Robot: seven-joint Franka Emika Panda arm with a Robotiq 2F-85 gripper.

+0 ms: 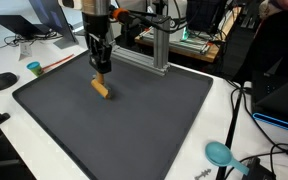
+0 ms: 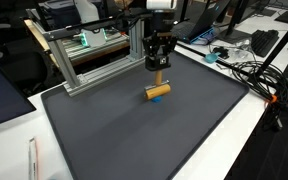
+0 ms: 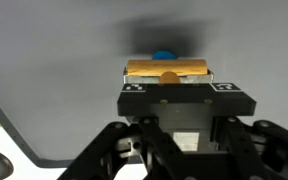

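Holding the wooden roller with gripper narrowed around it, just above the grey mat. Seemingly at the holding step; next, needing firm squeeze and level motion.

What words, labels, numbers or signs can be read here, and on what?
No text can be read in any view.
Square marks on the gripper: too blurred to read.
Wooden roller: no print visible.

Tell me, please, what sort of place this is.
Probably a robotics lab or workshop: an aluminium frame stands behind the dark mat, cables trail over the white table, and desks with screens fill the background.
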